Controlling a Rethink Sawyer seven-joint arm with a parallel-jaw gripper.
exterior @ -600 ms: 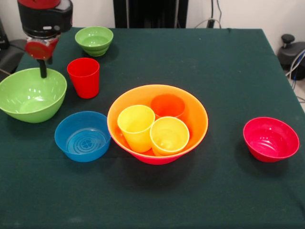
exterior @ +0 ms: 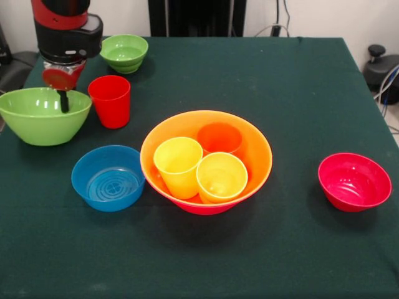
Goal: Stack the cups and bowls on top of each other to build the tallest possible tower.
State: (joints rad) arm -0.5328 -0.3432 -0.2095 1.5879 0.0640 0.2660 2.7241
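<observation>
The worktop (exterior: 299,81) was covered in dark green cloth. Near its centre sat the tower (exterior: 206,161): a large orange bowl (exterior: 255,149) nested in a large pink bowl (exterior: 206,209), of which only a strip of rim and underside showed below the orange one. Inside the orange bowl stood three cups: an orange cup (exterior: 219,138) at 12 o'clock, a yellow cup (exterior: 177,163) at 9 o'clock, and a second yellow cup (exterior: 221,177) at 5 o'clock, leaning slightly and touching the first.

Taking the tower as the dial's centre, a small blue bowl (exterior: 108,177) rested at 9 o'clock, just beside the orange bowl's rim. A small red bowl (exterior: 354,181) sat at 3 o'clock, well apart. A red cup (exterior: 110,101) stood upright at 10 o'clock. Beyond it, further out at 10 o'clock, was the medium-large green bowl (exterior: 42,115), and a small green bowl (exterior: 124,53) lay at 11 o'clock near the far edge.

The red and black arm (exterior: 65,28) came down at the upper left, over the medium-large green bowl. The claw (exterior: 63,99) showed one dark finger (exterior: 63,101) dipping inside that bowl's rim; whether it was open or closed could not be told, and nothing could be seen held in it.
</observation>
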